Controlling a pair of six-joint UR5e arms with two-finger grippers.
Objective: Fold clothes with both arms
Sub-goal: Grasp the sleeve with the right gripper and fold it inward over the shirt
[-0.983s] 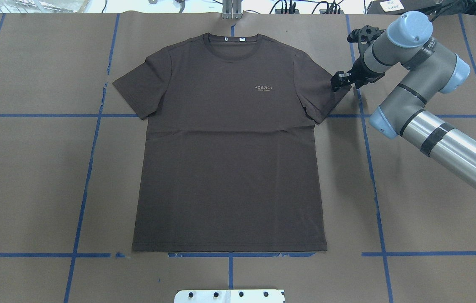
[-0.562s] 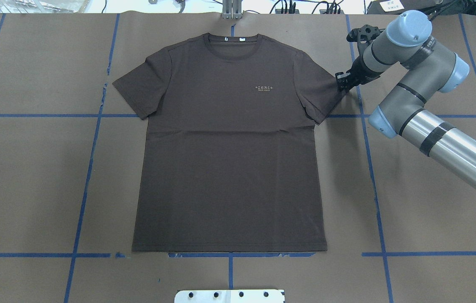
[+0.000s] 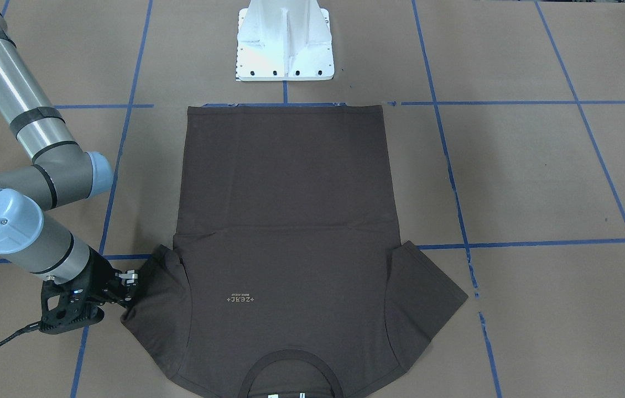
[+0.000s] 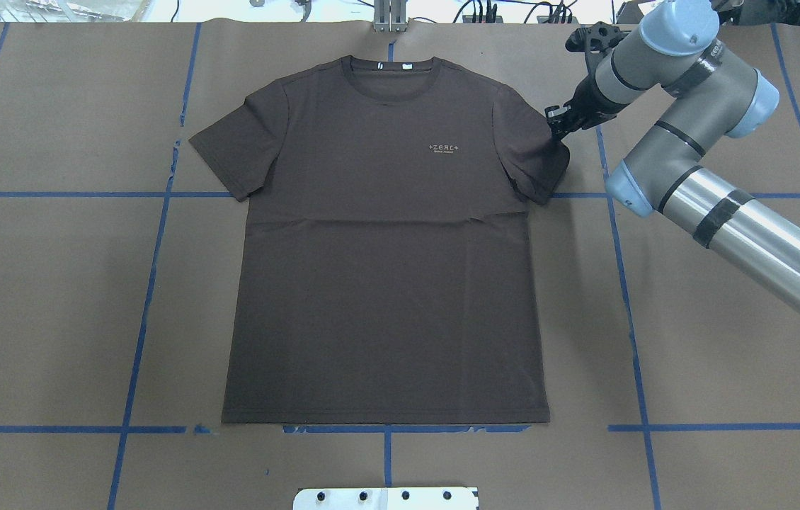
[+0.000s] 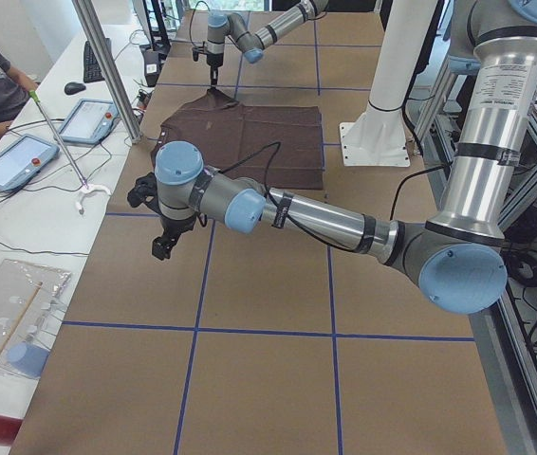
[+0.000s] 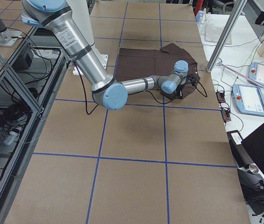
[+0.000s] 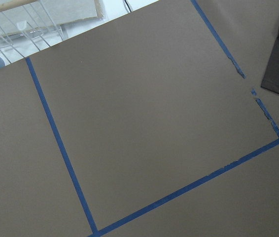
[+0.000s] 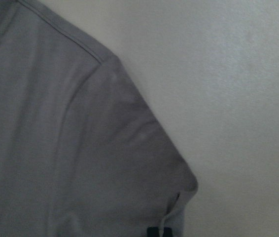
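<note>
The T-shirt's (image 4: pixel 386 283) chest logo (image 4: pixel 443 147) reads roughly "+ZERC+"; the smaller line beneath and the neck label (image 4: pixel 407 65) are unreadable.

We are looking at a bench (image 4: pixel 53 319) covered in brown paper, with blue tape lines (image 4: pixel 53 428) crossing it in a grid. A dark brown short-sleeved T-shirt (image 4: pixel 386 283) is lying flat on it, front up. A white metal pedestal base (image 3: pixel 285 44) is standing just beyond the hem.
</note>
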